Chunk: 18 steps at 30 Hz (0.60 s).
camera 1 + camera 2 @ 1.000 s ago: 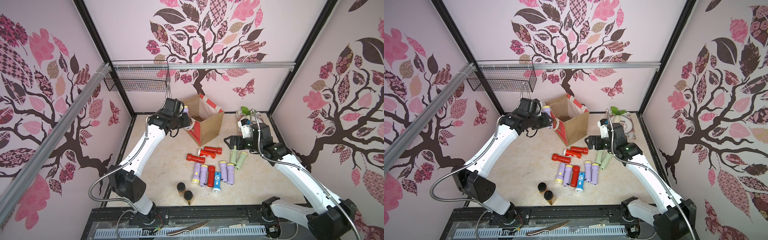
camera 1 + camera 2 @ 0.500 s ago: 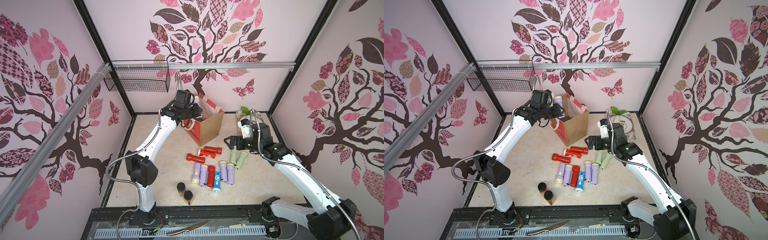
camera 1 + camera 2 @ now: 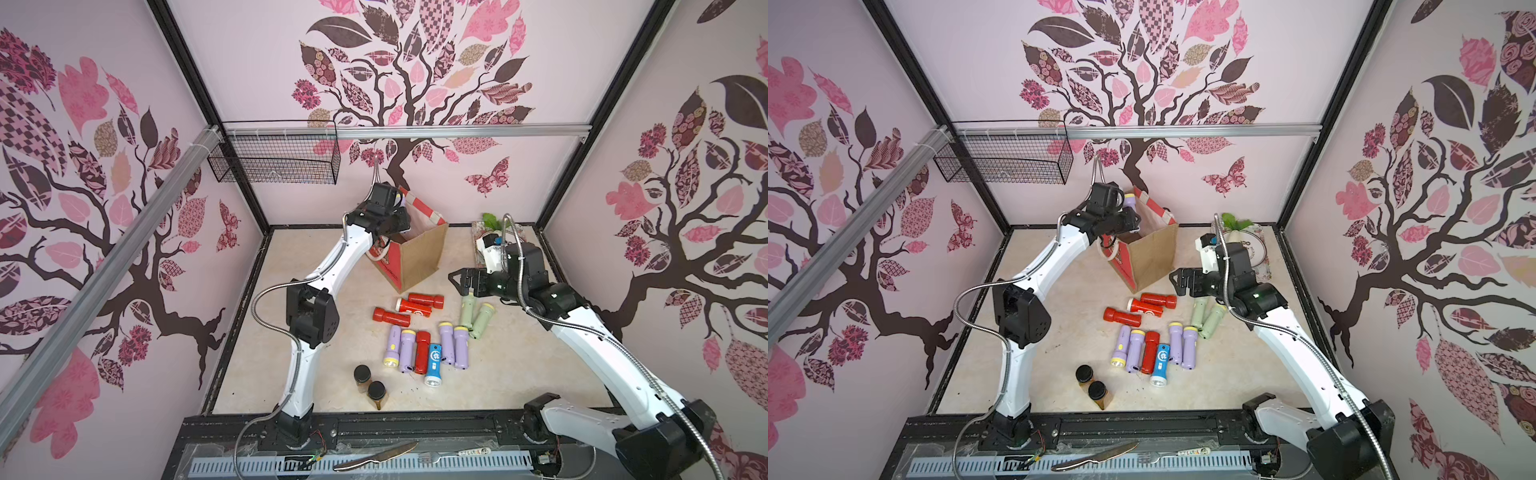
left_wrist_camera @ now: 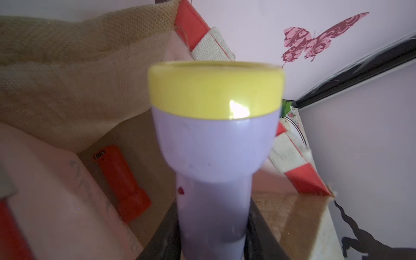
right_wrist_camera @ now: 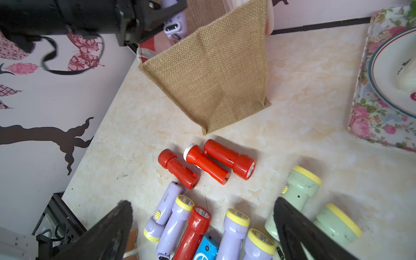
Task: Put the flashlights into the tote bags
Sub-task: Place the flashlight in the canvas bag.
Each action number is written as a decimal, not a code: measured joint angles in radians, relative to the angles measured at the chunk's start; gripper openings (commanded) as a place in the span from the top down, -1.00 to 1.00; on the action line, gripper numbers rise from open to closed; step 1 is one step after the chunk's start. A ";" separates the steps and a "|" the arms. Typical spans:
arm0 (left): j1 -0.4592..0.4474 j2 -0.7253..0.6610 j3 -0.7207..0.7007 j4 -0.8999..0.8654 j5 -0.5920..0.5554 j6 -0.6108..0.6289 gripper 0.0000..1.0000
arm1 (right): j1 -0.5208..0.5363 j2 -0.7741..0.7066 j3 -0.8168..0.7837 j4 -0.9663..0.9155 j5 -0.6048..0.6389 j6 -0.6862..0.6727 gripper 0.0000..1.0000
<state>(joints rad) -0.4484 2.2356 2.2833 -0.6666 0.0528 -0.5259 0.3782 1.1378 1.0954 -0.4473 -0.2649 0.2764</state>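
One lilac flashlight [image 4: 213,146] sits clamped in the left pincer [image 4: 212,234], apparently over the tote bag [image 3: 419,257]; right pincer [image 5: 202,202] gapes wide

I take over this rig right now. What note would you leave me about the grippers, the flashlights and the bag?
Left gripper: shut on a lilac flashlight, held over the open tote bag.
Right gripper: open, empty, near the pale green flashlights.
Done: one red flashlight lies inside the bag.
To do: release the lilac one, then bag the eleven flashlights on the table.
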 measured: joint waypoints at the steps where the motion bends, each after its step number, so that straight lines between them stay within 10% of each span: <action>1: 0.001 0.031 0.021 0.006 -0.008 0.001 1.00 | 0.000 0.000 0.002 0.002 0.000 -0.001 -1.00; 18: 0.011 0.143 0.039 0.069 -0.078 0.011 1.00 | 0.000 0.019 0.008 -0.003 0.004 -0.019 -1.00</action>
<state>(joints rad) -0.4370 2.3791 2.3222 -0.5980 -0.0254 -0.5148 0.3782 1.1568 1.1038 -0.4507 -0.2611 0.2573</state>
